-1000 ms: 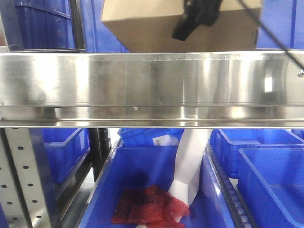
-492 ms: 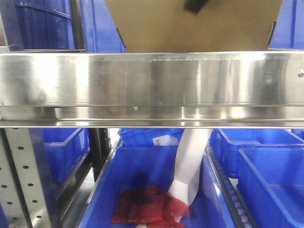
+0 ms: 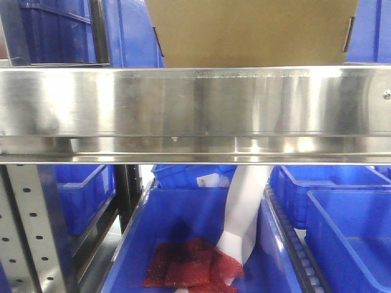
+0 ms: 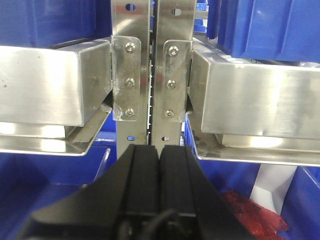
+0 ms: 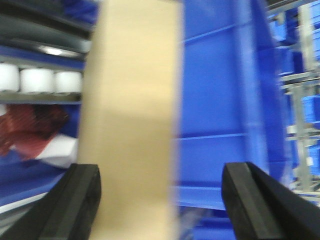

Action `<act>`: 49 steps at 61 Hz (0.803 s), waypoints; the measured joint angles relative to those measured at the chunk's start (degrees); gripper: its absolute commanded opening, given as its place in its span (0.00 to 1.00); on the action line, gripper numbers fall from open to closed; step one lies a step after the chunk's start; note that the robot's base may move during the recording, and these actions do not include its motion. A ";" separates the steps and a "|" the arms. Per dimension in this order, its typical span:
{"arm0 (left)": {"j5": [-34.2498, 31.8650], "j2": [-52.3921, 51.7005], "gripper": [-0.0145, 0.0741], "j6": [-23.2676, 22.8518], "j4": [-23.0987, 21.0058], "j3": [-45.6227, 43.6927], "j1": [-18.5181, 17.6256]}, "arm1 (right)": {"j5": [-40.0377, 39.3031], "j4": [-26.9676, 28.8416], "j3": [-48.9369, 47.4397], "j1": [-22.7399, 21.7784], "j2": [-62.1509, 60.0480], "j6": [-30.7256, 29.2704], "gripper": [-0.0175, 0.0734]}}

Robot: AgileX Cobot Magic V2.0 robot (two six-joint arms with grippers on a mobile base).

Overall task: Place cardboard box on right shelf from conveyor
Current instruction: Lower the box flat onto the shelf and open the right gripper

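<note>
Cardboard box [image 3: 250,30]: plain tan, unprinted, seen in the front view directly above the broad front lip of the right shelf [image 3: 195,107]. Its lower edge meets the top line of the lip; whether it rests fully on the shelf surface cannot be told from this angle. A dark flap seam shows at its right edge. No claw is in contact with it in the front view.

Right shelf: stainless steel, reflective, carried on a perforated grey upright [image 3: 27,232] at lower left.

Below the shelf: a blue bin [image 3: 183,244] containing red mesh packets [image 3: 192,265] and a white bag [image 3: 244,213]. Further blue bins [image 3: 348,226] stand to the right.

Right claw [image 5: 160,205]: fingers wide apart, one black pad at each lower corner of the wrist view. The cardboard box [image 5: 132,120] appears there as a blurred tan upright slab near the left-hand pad; contact cannot be confirmed. A blue crate wall [image 5: 220,110] fills the background, with white rollers [image 5: 40,80] at left.

Left claw [image 4: 160,170]: fingers pressed together, holding nothing, pointed at two bolted steel brackets [image 4: 150,80] where two shelf ends meet.

Conveyor: a grey roller track, seen between the blue bins at lower right in the front view.
</note>
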 measured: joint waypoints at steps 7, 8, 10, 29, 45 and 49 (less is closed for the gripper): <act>0.00 0.00 0.03 0.00 0.00 0.00 0.00 | 0.01 0.00 0.00 0.10 -4.02 0.23 0.83; 0.00 0.00 0.03 0.00 0.00 0.00 0.00 | 0.01 -0.10 0.00 0.10 -4.56 0.44 0.83; 0.00 0.00 0.03 0.00 0.00 0.00 0.00 | 0.01 -0.10 0.00 0.10 -5.83 1.36 0.83; 0.00 0.00 0.03 0.00 0.00 0.00 0.00 | 0.01 -0.10 0.00 -3.16 -14.35 24.41 0.83; 0.00 0.00 0.03 0.00 0.00 0.00 0.00 | 4.67 -0.10 0.52 -14.13 -18.87 46.19 0.51; 0.00 0.00 0.03 0.00 0.00 0.00 0.00 | 4.71 -0.10 1.80 -16.63 -20.62 49.00 0.31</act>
